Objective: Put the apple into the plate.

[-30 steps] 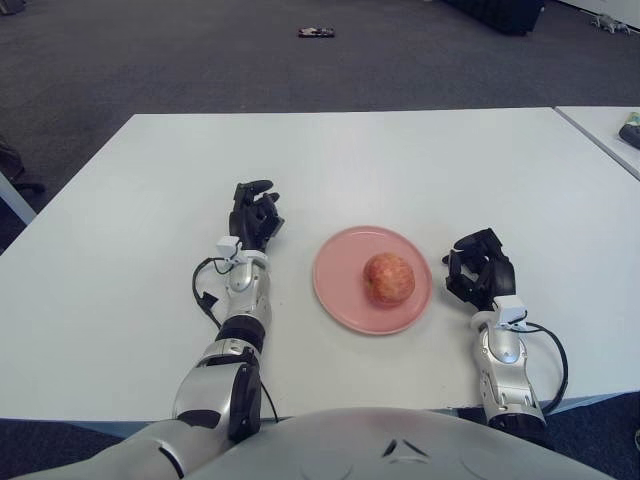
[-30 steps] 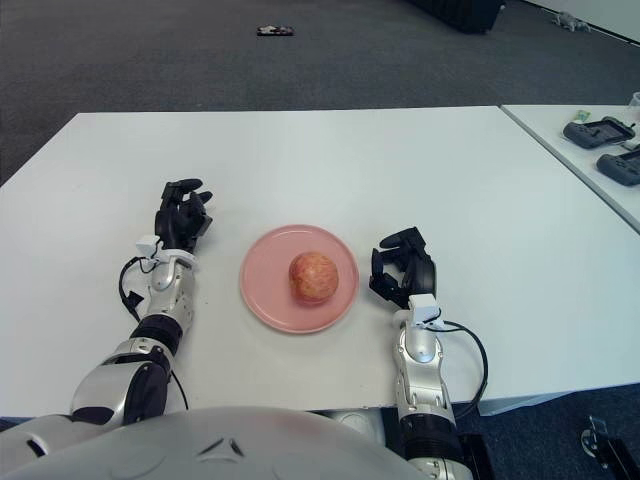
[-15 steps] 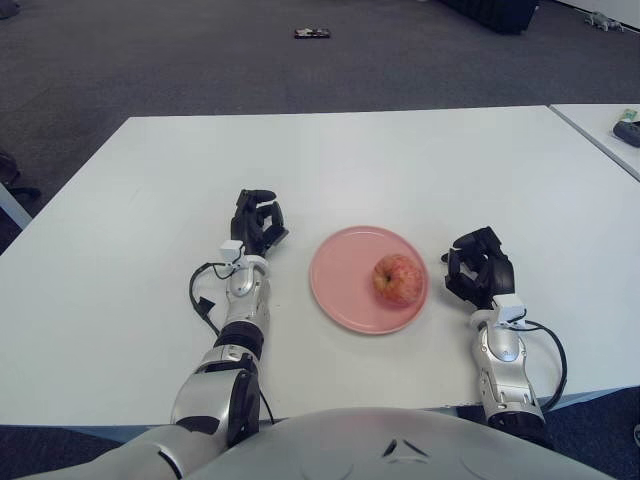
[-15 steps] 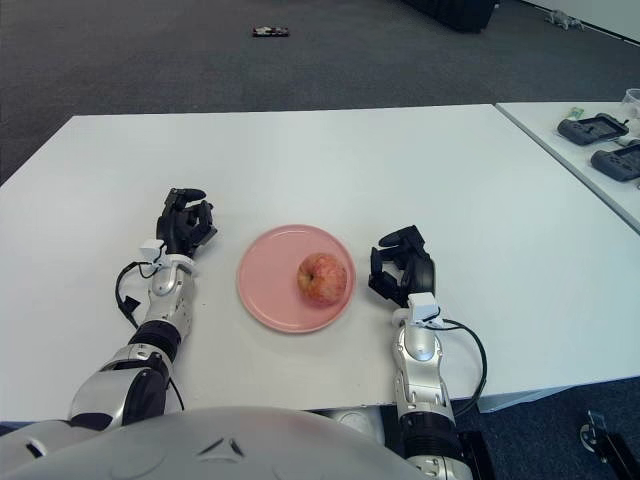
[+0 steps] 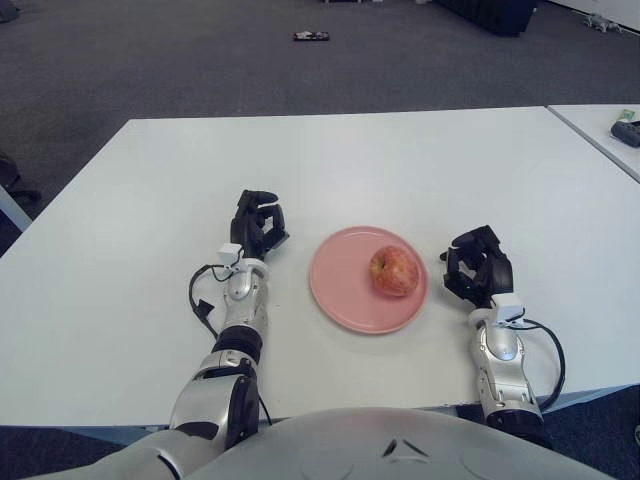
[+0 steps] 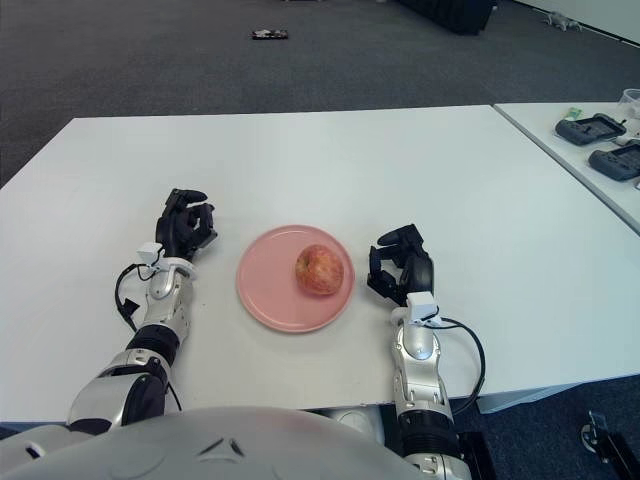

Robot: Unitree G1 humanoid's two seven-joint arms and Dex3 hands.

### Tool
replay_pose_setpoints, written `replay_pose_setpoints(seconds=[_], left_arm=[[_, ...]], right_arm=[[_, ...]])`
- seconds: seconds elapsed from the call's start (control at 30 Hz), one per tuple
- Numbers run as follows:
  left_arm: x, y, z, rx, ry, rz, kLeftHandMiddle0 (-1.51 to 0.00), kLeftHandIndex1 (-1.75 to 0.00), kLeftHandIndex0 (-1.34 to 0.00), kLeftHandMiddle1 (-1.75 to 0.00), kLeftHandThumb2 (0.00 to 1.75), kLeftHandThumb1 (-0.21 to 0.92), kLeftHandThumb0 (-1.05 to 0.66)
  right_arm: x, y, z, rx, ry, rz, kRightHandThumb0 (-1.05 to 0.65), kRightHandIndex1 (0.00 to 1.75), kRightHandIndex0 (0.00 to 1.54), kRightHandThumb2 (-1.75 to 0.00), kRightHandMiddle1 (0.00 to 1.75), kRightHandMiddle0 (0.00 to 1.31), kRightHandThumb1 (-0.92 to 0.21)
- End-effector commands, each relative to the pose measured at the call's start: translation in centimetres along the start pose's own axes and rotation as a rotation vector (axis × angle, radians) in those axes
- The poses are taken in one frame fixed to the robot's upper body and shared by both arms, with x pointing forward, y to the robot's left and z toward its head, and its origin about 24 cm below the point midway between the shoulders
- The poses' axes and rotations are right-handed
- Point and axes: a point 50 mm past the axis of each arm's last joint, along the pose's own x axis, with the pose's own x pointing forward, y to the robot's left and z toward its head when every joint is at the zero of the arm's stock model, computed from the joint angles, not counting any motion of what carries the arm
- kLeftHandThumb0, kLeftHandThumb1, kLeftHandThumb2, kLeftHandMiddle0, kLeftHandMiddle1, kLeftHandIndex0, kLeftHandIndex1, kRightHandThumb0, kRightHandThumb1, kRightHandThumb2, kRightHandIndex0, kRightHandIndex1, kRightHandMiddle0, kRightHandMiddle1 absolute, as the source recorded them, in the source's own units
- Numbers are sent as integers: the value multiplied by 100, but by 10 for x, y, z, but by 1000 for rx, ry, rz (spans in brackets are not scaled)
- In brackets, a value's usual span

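A red-yellow apple (image 5: 394, 271) lies on the pink plate (image 5: 343, 293), in its right half. My left hand (image 5: 257, 222) is on the white table to the left of the plate, fingers curled and holding nothing. To the right of the plate is my right hand (image 5: 478, 266), also curled and apart from the plate. Neither hand touches the apple.
The white table (image 5: 330, 160) stretches out beyond the plate. A second table with dark controllers (image 6: 598, 130) stands at the far right. A small dark object (image 5: 312, 36) lies on the grey carpet behind.
The apple has rolled on the plate from near its middle toward the right and slightly back. The left hand drew back a little and curled its fingers. The right hand stayed put.
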Motion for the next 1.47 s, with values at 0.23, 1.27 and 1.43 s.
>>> replay_pose_setpoints(seconds=[0.23,1.27,1.43], left_arm=[[-37,19,-28,98,133,43,-78,-175,-45,-175,108,52,-42],[-59,19,-22,174,112,56,-84,-175,-49,-175,113,47,-43],[-64,20,-21,179,114,67,-84,-175,-49,-175,114,46,-43]], right_arm=[[4,4,2,4,-12,17,-39,137,58,-90,175,36,-65],[6,3,-10,13,65,4,-39,137,59,-92,175,37,-64],[7,2,-10,-5,71,8,-39,136,57,-90,175,36,-65]])
